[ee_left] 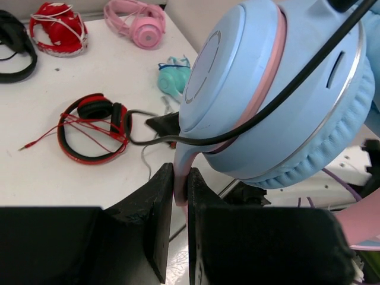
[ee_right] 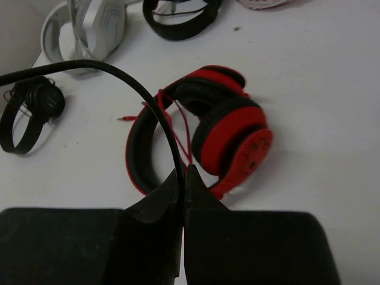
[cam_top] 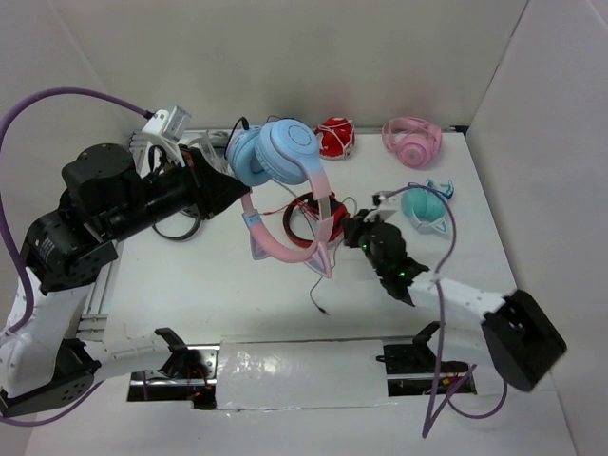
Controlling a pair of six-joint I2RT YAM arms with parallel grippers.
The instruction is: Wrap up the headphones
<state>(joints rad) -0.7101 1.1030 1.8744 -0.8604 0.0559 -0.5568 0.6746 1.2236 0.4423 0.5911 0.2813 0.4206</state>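
Note:
The headphones (cam_top: 280, 157) have light blue earcups and a pink headband with cat ears, held up above the table. My left gripper (cam_top: 228, 187) is shut on the pink headband (ee_left: 181, 178) just below the earcups (ee_left: 285, 101). The thin dark cable (ee_left: 285, 95) runs across the earcup and down to the right. My right gripper (cam_top: 353, 233) is shut on that cable (ee_right: 160, 119), right of the headband's lower end. The cable's free end with its plug (cam_top: 318, 299) hangs over the table.
Red and black headphones (cam_top: 309, 220) lie under the held pair. Red wrapped headphones (cam_top: 334, 138), all-pink headphones (cam_top: 412, 141) and teal cat-ear headphones (cam_top: 426, 207) lie at the back and right. Black and white headphones (ee_right: 89, 27) lie at the left.

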